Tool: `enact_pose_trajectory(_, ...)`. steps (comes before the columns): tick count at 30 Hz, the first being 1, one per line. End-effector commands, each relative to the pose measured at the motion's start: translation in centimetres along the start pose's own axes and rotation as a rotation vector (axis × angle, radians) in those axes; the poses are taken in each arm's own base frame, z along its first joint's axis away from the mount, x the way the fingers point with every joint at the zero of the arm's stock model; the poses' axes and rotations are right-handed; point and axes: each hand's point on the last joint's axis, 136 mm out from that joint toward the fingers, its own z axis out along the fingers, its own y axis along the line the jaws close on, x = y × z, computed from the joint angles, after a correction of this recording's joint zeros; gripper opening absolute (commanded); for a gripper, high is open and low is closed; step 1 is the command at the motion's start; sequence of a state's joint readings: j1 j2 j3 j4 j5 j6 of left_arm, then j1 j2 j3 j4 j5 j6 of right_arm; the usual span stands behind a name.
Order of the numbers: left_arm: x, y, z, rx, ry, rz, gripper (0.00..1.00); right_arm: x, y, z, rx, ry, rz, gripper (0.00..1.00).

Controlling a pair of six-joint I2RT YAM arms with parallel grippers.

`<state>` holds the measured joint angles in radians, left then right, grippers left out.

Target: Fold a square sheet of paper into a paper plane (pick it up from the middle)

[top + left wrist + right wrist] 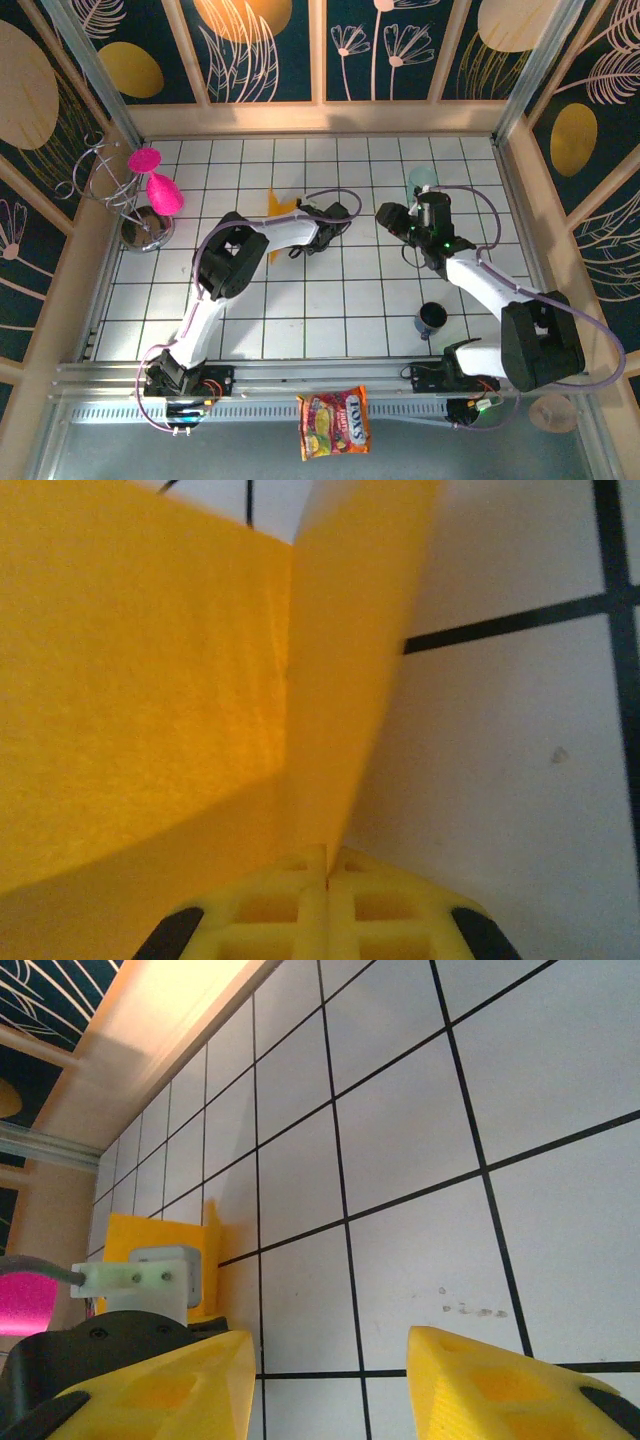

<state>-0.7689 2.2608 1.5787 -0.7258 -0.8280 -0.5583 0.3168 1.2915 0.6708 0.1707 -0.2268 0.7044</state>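
White tiled table (350, 300); left pincer (327, 870) clamps orange paper (150, 730), shape cut off.

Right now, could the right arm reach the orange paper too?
Probably yes. The right gripper is open and faces the paper across bare tiles. The left gripper, shut on the paper, crowds the near side, though.

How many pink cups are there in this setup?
1, at the wire rack on the far left: a single goblet. More could be hidden behind the arms.
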Motion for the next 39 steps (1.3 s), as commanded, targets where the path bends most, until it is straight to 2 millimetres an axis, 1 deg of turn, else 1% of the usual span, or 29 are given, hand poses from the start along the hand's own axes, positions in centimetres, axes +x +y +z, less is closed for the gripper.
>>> enact_pose_trajectory(1,-0.6,-0.1,-0.2,-0.017,0.001,0.013,0.11,-0.3,-0.9,-0.5,0.029,-0.024,-0.004,0.45)
enact_pose_trajectory(7,-0.7,-2.3,-0.4,0.097,0.036,-0.055,0.23,-0.2,-1.0,-0.2,0.026,-0.013,0.006,0.45)
enact_pose_trajectory(9,-1.1,-2.9,-1.1,0.149,0.041,-0.087,0.27,-0.2,-1.1,-0.1,0.028,-0.013,0.007,0.45)
enact_pose_trajectory(11,-1.3,-3.9,-2.1,0.242,0.057,-0.126,0.32,-0.2,-1.1,-0.1,0.03,-0.015,0.008,0.45)
enact_pose_trajectory(12,-1.5,-4.5,-2.8,0.3,0.068,-0.138,0.33,-0.2,-1.1,-0.1,0.03,-0.016,0.005,0.45)
enact_pose_trajectory(14,-1.9,-6.1,-4.8,0.452,0.085,-0.167,0.37,-0.3,-1.0,-0.1,0.026,-0.02,0.003,0.45)
enact_pose_trajectory(16,-2.0,-7.6,-6.8,0.61,0.105,-0.204,0.38,-0.3,-1.1,0.0,0.029,-0.022,0.001,0.46)
enact_pose_trajectory(18,-2.2,-8.5,-8.9,0.747,0.114,-0.243,0.38,-0.4,-1.2,0.0,0.039,-0.024,-0.001,0.47)
enact_pose_trajectory(20,-2.3,-8.9,-11.0,0.868,0.12,-0.282,0.38,-0.5,-1.4,0.1,0.046,-0.027,0.0,0.48)
enact_pose_trajectory(22,-2.5,-8.8,-12.8,0.962,0.116,-0.318,0.39,-0.4,-1.4,0.1,0.046,-0.028,0.001,0.49)
enact_pose_trajectory(23,-2.7,-8.7,-13.8,1.01,0.107,-0.335,0.41,-0.4,-1.4,0.1,0.046,-0.028,0.004,0.51)
enact_pose_trajectory(25,-3.0,-7.7,-15.1,1.054,0.08,-0.369,0.43,-0.3,-1.3,0.2,0.033,-0.023,0.002,0.53)
enact_pose_trajectory(26,-3.2,-6.9,-15.2,1.046,0.057,-0.386,0.45,-0.2,-1.1,0.2,0.02,-0.016,0.001,0.54)
enact_pose_trajectory(28,-3.2,-5.0,-14.2,0.982,0.022,-0.419,0.48,0.2,-0.6,0.4,-0.012,-0.002,0.0,0.56)
enact_pose_trajectory(30,-3.1,-3.0,-12.6,0.915,0.007,-0.463,0.51,0.4,-0.2,0.6,-0.045,0.008,0.007,0.56)
enact_pose_trajectory(31,-2.9,-2.1,-11.3,0.891,0.013,-0.494,0.52,0.7,0.1,0.7,-0.064,0.02,0.01,0.57)
enact_pose_trajectory(33,-2.4,-0.7,-9.4,0.881,0.028,-0.562,0.53,1.1,0.4,1.0,-0.086,0.041,0.014,0.57)
enact_pose_trajectory(36,-2.1,0.7,-7.2,0.881,0.036,-0.639,0.54,1.7,0.5,1.4,-0.094,0.062,0.017,0.57)
enact_pose_trajectory(39,-2.1,1.0,-5.5,0.869,0.046,-0.665,0.55,2.0,0.6,1.8,-0.092,0.071,0.013,0.57)
